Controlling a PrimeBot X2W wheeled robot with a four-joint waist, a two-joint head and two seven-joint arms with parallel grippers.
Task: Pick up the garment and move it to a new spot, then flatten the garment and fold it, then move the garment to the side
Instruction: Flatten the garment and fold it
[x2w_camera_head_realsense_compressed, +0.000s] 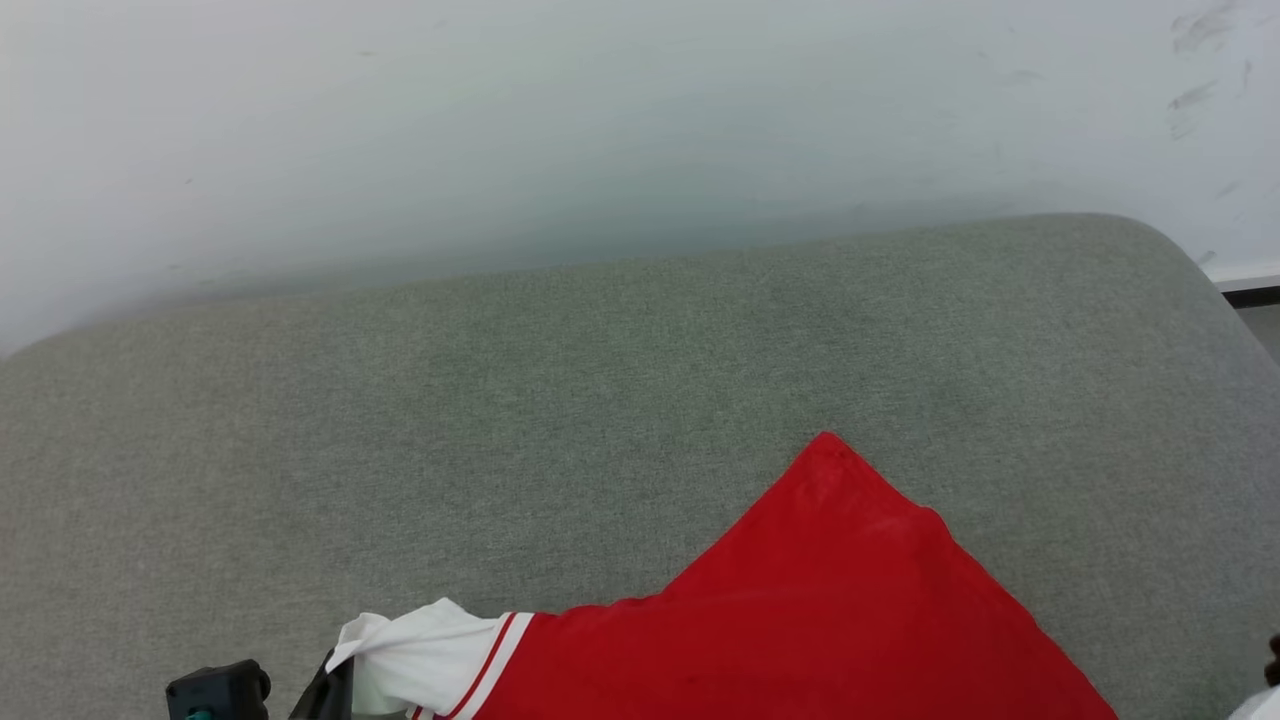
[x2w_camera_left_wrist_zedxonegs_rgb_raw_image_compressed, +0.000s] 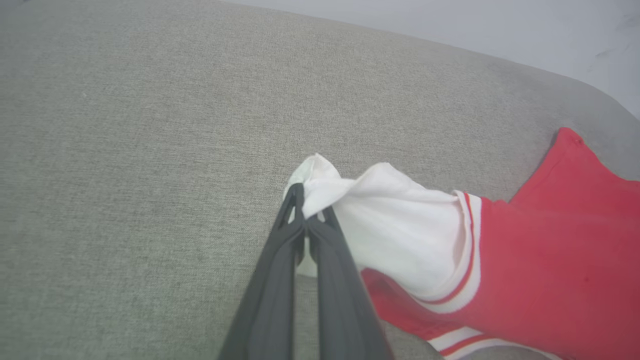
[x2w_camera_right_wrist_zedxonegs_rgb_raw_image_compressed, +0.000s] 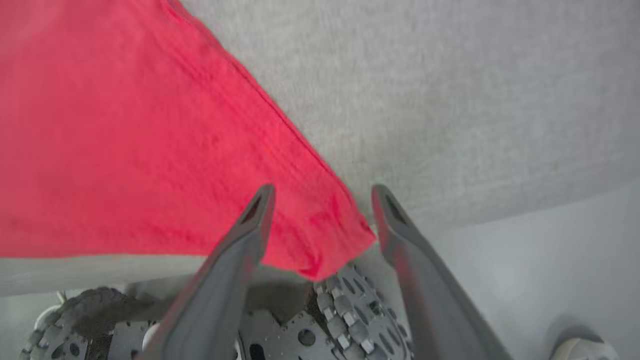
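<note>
Grey woven upholstery (x2w_camera_head_realsense_compressed: 500, 400) spreads across the scene, with a pale wall (x2w_camera_head_realsense_compressed: 600, 120) rising at its far side. On the near right part of this cushion lies the garment (x2w_camera_head_realsense_compressed: 830, 600), a bright red spread whose far corner comes to a point toward the middle of the surface. Its white sleeve (x2w_camera_left_wrist_zedxonegs_rgb_raw_image_compressed: 400, 225), edged where it meets the red with a white band bearing a thin red stripe (x2w_camera_left_wrist_zedxonegs_rgb_raw_image_compressed: 467, 260), reaches out to the near left. The left claw (x2w_camera_left_wrist_zedxonegs_rgb_raw_image_compressed: 311, 205) is pinched tight on the bunched end of that sleeve, its dark fingers pressed together around the cloth. At the near right edge, the right claw (x2w_camera_right_wrist_zedxonegs_rgb_raw_image_compressed: 323, 192) stands wide open. A red corner of the garment lies between its two fingers without being clamped and hangs just over the cushion's edge, above a studded wheel (x2w_camera_right_wrist_zedxonegs_rgb_raw_image_compressed: 345, 310).
</note>
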